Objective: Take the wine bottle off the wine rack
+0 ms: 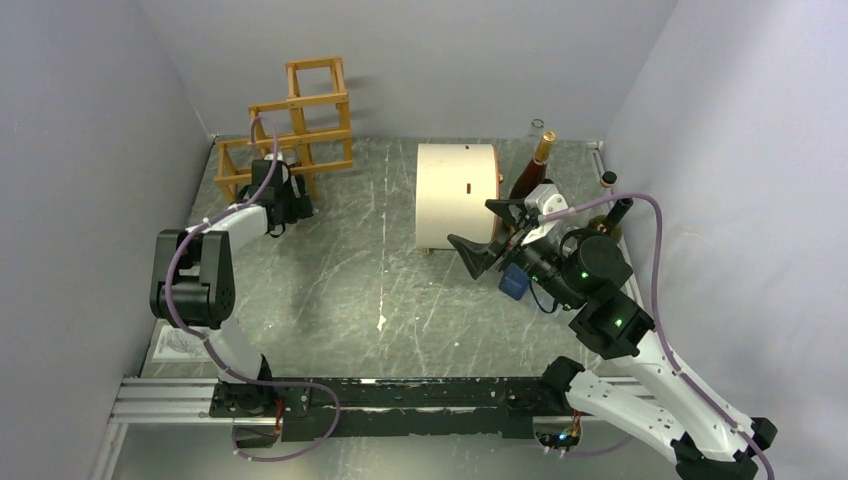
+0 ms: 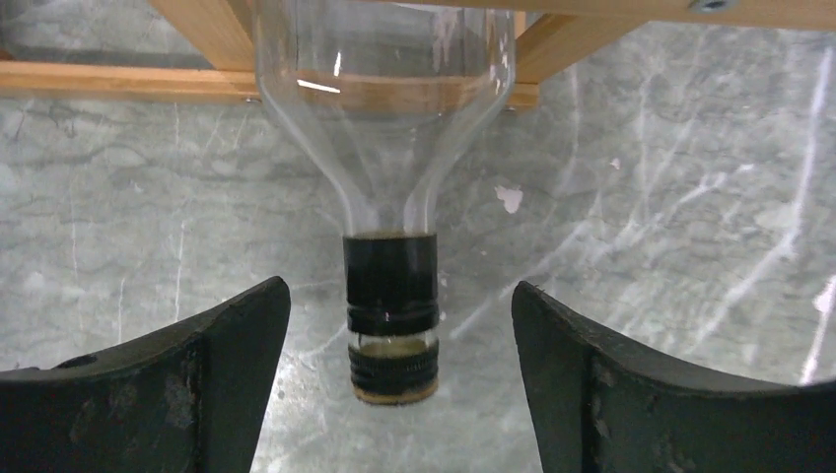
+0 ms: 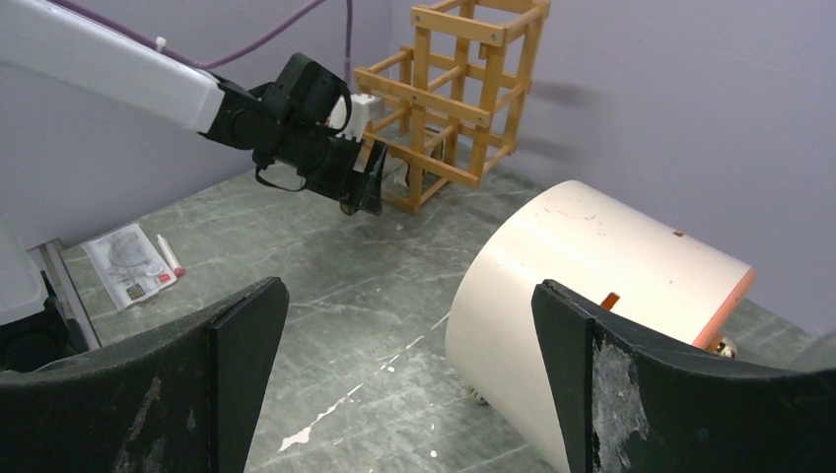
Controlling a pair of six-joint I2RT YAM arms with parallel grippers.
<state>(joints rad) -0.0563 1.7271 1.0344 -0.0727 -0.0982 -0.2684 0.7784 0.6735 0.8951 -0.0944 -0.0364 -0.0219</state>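
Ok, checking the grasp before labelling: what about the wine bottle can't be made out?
Left wrist: wine bottle body cut off by the top edge; its cell unclear.
Top external: bottle hidden behind the left arm at the wine rack.
Right wrist: bottle too small, hidden by the left fingers.

L wrist view: wine bottle [image 2: 384, 128] body cut off at top edge.
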